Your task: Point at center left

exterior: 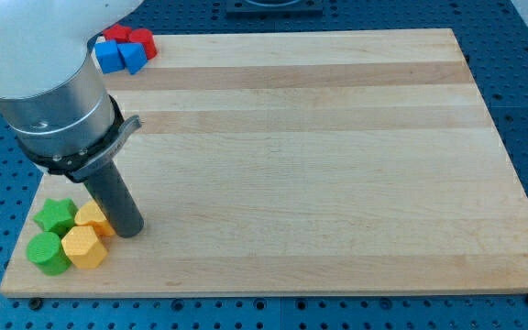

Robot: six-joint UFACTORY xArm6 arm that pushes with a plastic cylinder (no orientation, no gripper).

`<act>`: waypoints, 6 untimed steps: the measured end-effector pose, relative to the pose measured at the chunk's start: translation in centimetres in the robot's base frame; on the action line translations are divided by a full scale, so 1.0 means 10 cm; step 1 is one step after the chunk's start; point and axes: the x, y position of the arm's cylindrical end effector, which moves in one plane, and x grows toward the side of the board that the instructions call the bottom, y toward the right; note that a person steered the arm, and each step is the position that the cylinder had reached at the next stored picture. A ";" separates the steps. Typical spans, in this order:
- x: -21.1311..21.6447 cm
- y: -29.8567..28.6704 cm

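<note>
My tip [128, 231] rests on the board [319, 165] near-left, touching the yellow heart [92, 218]; a bare rod, it holds nothing. Green star [55, 216], green cylinder [48, 252] and yellow hexagon [84, 247] cluster left. Red and blue blocks [123, 50] sit far-left. Target, center left, lies farther back, unoccupied, probably so pointing disturbs nothing.

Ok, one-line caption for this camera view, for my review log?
My tip rests at the wooden board's lower left beside yellow and green blocks; red and blue blocks sit top left.
</note>
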 end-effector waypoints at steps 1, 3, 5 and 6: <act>-0.05 0.00; -0.89 0.16; -1.08 -0.16; -1.46 -0.77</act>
